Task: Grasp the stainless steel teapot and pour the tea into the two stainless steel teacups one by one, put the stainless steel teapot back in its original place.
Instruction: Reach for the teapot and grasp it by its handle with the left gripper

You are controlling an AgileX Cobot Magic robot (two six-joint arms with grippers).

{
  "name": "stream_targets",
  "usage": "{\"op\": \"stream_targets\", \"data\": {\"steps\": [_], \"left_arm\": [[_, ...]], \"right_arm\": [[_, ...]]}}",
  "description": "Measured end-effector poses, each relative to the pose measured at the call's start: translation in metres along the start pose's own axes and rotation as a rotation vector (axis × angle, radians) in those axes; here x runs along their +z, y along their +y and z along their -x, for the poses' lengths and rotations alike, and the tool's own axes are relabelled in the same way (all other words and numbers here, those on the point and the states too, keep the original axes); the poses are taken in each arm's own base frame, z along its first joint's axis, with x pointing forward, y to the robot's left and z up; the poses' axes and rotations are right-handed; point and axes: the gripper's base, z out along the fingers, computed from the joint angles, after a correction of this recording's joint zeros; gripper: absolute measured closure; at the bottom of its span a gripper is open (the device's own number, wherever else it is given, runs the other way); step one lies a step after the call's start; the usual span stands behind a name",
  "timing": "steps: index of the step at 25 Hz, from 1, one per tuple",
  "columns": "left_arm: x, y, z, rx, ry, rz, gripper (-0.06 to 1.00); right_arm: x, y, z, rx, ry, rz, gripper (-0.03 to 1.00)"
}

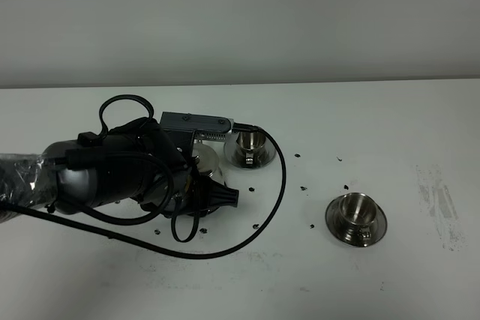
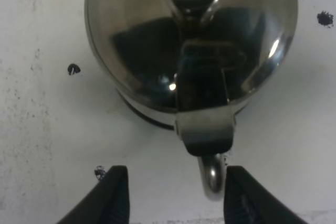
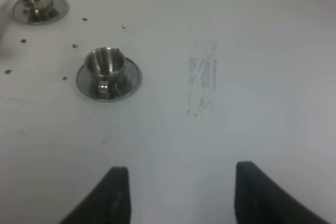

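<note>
Left wrist: shiny, mirror-bright domed steel teapot (image 2: 157, 51)

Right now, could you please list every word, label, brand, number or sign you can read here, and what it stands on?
None readable in any view.
The stainless steel teapot, far teacup and near teacup show bare polished metal.
The grey housing on the left arm shows no legible marking.
The dark specks and scuff on the table are stains, not characters.

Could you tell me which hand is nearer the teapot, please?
Left. The left hand straddles the teapot handle; the right hand hangs over the table, short of the teacups.
</note>
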Motion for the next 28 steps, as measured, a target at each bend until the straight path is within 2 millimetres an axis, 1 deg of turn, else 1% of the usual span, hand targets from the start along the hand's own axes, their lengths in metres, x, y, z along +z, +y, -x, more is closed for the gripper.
{"op": "stream_targets", "data": {"steps": [11, 14, 17, 28], "left_arm": [[0.001, -0.002, 0.0, -0.013, -0.004, -0.02, 0.51], [0.008, -0.003, -0.001, -0.009, 0.006, -0.018, 0.51], [0.011, -0.004, -0.002, 0.005, 0.004, -0.012, 0.51], [0.011, 0.0, 0.0, 0.081, -0.017, 0.03, 0.51]], "right_arm": [[0.0, 0.0, 0.0, 0.0, 0.0, 0.0, 0.53], [0.0, 0.0, 0.0, 0.0, 0.0, 0.0, 0.53], [0.0, 0.0, 0.0, 0.0, 0.0, 0.0, 0.53], [0.0, 0.0, 0.0, 0.0, 0.0, 0.0, 0.53]]}}
